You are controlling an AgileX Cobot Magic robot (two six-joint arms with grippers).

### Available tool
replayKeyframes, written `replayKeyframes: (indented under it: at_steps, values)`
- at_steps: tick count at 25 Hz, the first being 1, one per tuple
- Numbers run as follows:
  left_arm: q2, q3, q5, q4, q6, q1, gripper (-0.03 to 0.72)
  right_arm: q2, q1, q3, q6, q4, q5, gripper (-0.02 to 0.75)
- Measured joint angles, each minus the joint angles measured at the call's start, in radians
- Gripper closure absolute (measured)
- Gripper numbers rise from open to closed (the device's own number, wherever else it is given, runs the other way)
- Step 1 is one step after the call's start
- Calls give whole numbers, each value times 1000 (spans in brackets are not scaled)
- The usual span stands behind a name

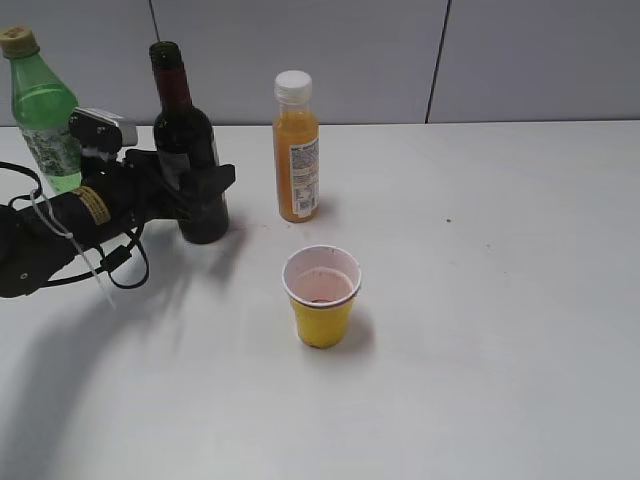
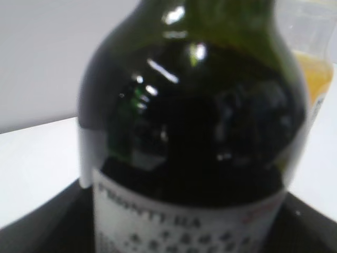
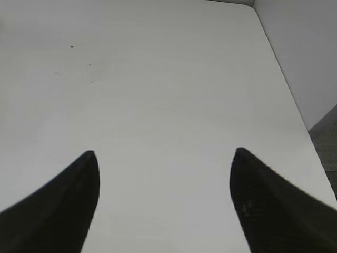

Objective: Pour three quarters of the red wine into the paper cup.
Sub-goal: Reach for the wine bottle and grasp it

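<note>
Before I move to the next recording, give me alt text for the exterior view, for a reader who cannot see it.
The left gripper reaches in from the left edge around the body of an upright dark wine bottle on a white table. A green soda bottle stands behind the arm, a white-capped orange juice bottle to the right, and a yellow paper cup stands nearer the camera, its bottom stained pink.

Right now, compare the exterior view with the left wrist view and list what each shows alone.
Only the exterior view shows the paper cup, the green soda bottle, the left gripper around the wine bottle, and that bottle's neck. Only the left wrist view shows the printed white label close up. Both share the wine bottle, the orange juice bottle and the white table.
</note>
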Motion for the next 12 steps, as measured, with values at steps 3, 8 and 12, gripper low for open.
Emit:
replayKeyframes:
  at_steps: [3,8,12]
  values:
    - [6,-19,3,-4,0,-4,62,0,0,0,0,0,0,155]
    - [18,-43,5,-7,-2,-7,67,0,0,0,0,0,0,155]
    - [24,-49,6,-7,-2,-9,74,0,0,0,0,-1,0,155]
